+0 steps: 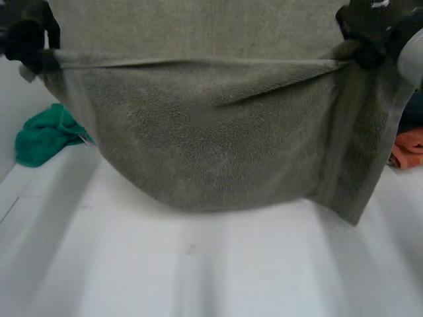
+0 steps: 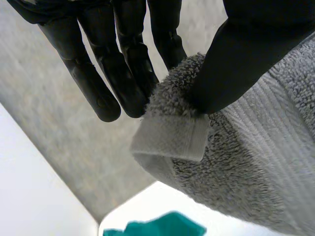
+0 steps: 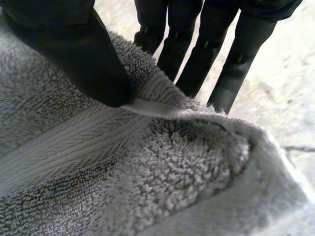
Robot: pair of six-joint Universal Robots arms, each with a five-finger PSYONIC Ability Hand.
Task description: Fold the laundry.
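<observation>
Grey terry towel (image 1: 218,145) sags between left hand (image 1: 28,43), right hand (image 1: 365,41); seemingly doubled.

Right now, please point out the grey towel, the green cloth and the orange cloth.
grey towel (image 1: 218,145), head view, its hanging middle.
green cloth (image 1: 45,136), head view, its bunched middle.
orange cloth (image 1: 410,149), head view, its visible part.

Grey towel (image 1: 218,132), green cloth (image 1: 43,135), orange cloth (image 1: 408,149) and a white table (image 1: 198,264)
</observation>
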